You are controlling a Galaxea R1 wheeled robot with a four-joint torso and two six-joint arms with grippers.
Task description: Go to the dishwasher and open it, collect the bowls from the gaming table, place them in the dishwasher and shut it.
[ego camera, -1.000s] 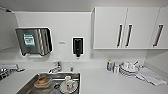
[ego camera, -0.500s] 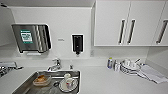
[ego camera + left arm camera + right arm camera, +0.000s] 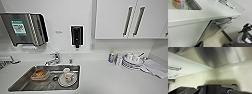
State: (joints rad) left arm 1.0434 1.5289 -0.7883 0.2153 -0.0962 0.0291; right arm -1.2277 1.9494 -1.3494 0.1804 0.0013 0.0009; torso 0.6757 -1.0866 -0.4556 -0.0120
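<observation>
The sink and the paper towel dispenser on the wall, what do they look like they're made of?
The sink looks like stainless steel with a brushed, dull-grey finish: its walls carry soft streaky reflections. The paper towel dispenser also looks like metal, probably steel, grey with vertical highlights along its curved front; it could be metallic-coated plastic, which cannot be ruled out from here. It bears a green label.

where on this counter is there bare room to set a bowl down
The widest free patch is the white counter between the sink and the stack of plates. The strip in front of the plates is bare too. Crowded: the sink, holding a plate and cup, and the right end, with a bottle, plates and papers.
</observation>
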